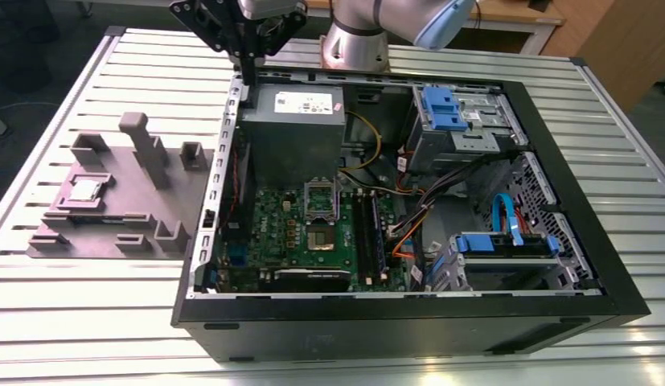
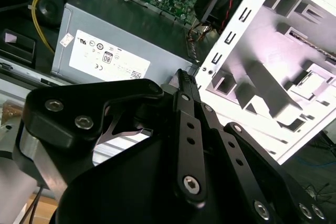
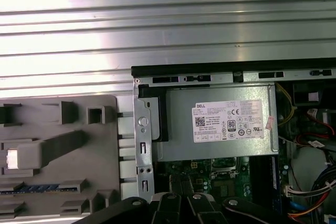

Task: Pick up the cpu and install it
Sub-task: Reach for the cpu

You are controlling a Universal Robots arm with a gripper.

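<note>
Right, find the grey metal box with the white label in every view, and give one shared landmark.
Exterior view: the grey metal box stands in the computer case's far corner, toward the exterior view's left.
Second wrist view: the box lies beside the perforated case wall, label showing.
First wrist view: the box sits in the case's corner, label showing.
Shared landmark: the purple-grey tray just outside that wall.
</note>
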